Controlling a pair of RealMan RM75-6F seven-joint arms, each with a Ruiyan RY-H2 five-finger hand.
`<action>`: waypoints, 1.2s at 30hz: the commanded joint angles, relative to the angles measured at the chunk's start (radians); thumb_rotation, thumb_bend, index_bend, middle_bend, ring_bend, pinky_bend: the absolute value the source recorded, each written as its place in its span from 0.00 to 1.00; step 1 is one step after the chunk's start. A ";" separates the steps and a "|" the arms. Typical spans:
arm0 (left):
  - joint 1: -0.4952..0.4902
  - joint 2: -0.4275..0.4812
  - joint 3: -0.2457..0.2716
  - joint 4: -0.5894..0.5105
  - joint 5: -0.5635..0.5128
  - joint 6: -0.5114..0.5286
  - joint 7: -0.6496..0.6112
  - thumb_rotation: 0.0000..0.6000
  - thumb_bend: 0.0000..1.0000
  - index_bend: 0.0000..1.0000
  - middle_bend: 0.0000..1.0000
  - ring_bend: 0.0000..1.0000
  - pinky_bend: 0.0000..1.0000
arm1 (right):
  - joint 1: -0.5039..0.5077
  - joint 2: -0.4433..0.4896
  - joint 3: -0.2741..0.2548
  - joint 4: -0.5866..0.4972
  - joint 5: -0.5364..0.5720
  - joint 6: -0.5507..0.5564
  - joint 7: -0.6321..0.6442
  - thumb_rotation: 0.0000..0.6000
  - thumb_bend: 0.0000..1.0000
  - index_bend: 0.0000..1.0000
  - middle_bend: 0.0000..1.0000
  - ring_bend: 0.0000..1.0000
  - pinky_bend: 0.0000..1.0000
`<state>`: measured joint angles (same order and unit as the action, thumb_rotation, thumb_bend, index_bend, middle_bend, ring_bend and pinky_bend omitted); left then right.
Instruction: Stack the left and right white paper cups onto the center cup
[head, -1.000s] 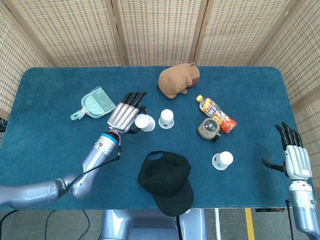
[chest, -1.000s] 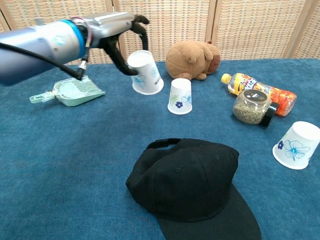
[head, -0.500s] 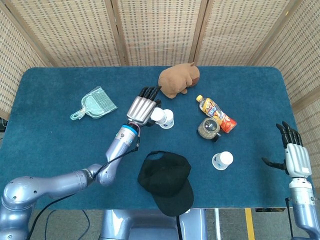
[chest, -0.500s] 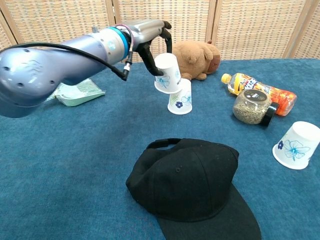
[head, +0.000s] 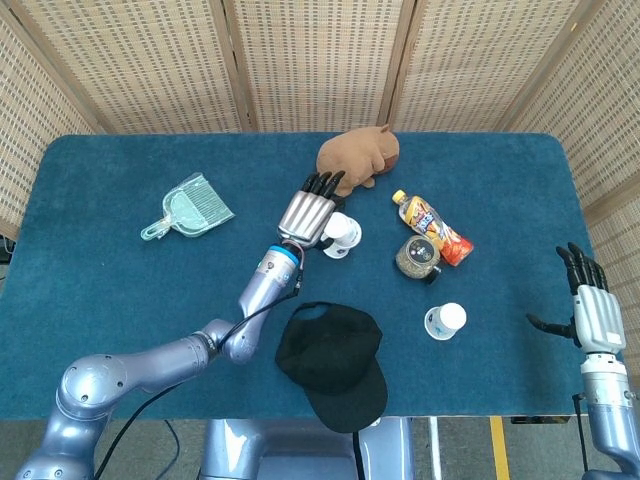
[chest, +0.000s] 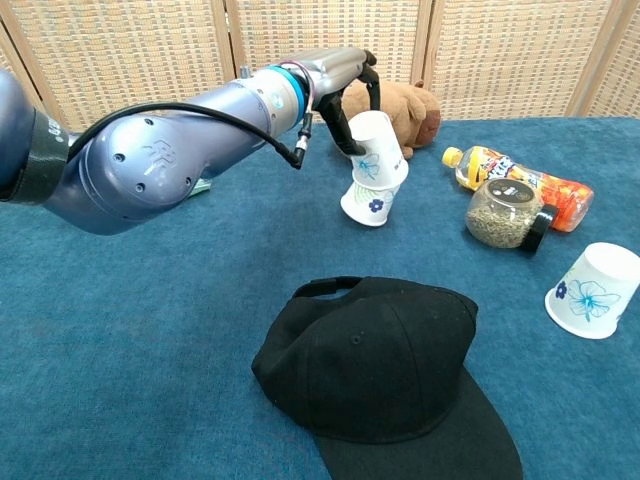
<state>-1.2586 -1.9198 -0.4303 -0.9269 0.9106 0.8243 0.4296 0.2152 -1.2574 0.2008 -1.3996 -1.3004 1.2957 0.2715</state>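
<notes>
Wicker screens behind, blue tabletop (head: 100, 290) in front w/ clutter: dustpan (head: 190, 207), plush (head: 358, 158), bottle (head: 432, 226), jar (head: 417, 257), black cap (head: 332, 362).

Left robot hand (chest: 352, 78) pinches 1 cup (chest: 379, 148) from the left, rim down, set tilted over the center cup (chest: 369, 204); the 2 touch but don't look fully nested, and the lower 1 leans too. Top cup's axis tips toward the plush side, so I'd say it needs straightening before it slides down.

Right cup (head: 444, 320) sits upside down near the front edge, well right of the stack, beside the cap. Right robot hand (head: 591, 305) is spread, empty, at the far right edge. It's the nearer 1 for that cup, which lies to its left.
</notes>
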 joint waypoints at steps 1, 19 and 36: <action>0.004 0.006 0.008 -0.007 0.018 0.011 -0.010 1.00 0.28 0.41 0.00 0.00 0.04 | 0.001 -0.001 0.000 0.001 0.001 -0.003 0.001 1.00 0.11 0.02 0.00 0.00 0.00; -0.003 0.053 0.004 -0.073 -0.075 -0.015 0.074 1.00 0.28 0.33 0.00 0.00 0.04 | -0.001 0.004 0.000 -0.004 -0.005 0.000 0.011 1.00 0.11 0.02 0.00 0.00 0.00; 0.087 0.136 0.045 -0.270 -0.151 0.098 0.116 1.00 0.17 0.09 0.00 0.00 0.00 | -0.007 0.012 -0.003 -0.007 -0.013 0.007 0.025 1.00 0.11 0.02 0.00 0.00 0.00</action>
<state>-1.2310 -1.8300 -0.4096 -1.1099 0.7498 0.8664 0.5604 0.2084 -1.2455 0.1978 -1.4061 -1.3136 1.3027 0.2962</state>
